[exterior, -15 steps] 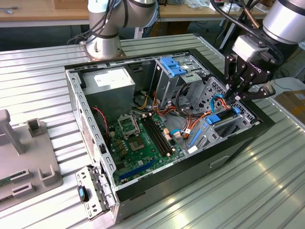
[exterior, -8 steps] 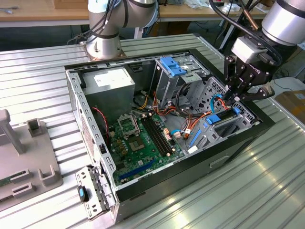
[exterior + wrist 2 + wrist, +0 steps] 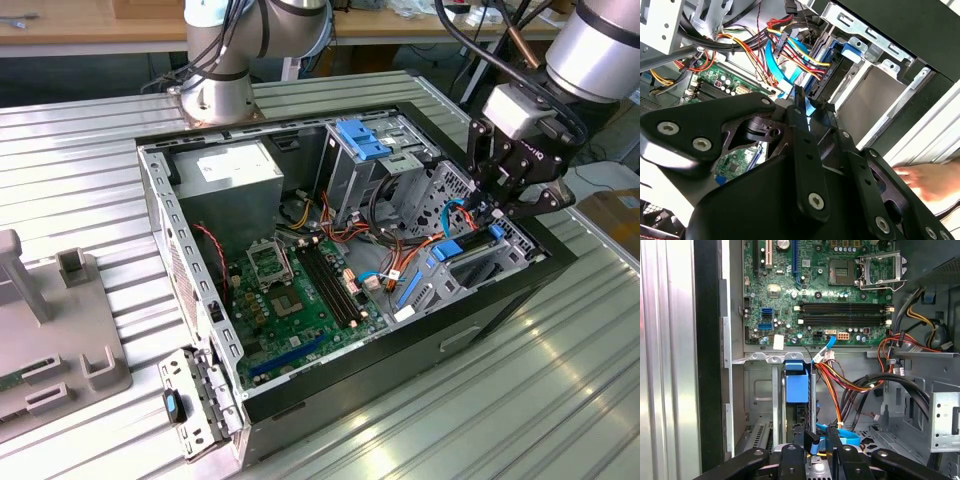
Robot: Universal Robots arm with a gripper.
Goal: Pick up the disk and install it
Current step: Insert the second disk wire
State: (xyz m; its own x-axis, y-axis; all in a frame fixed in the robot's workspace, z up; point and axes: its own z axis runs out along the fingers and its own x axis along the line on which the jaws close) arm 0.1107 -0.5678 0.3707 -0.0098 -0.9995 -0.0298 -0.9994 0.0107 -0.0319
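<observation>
Inside the open computer case (image 3: pixel 170 215), gripper (image 3: pixel 505 205) sits low by the drive bay, fingers close together around disk's blue rail (image 3: pixel 796 385), disk standing on edge.

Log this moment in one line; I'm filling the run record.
gripper: inside computer case, at drive bay | disk: seated edge-up in bay, blue rail showing | hand: beside case

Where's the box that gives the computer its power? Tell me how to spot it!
Find the open computer case on the ribbed metal table, then look in its corner nearest the robot arm's round base. The power supply sits there: a plain grey metal box with a white label, unlike the green circuit board beside it.
</observation>
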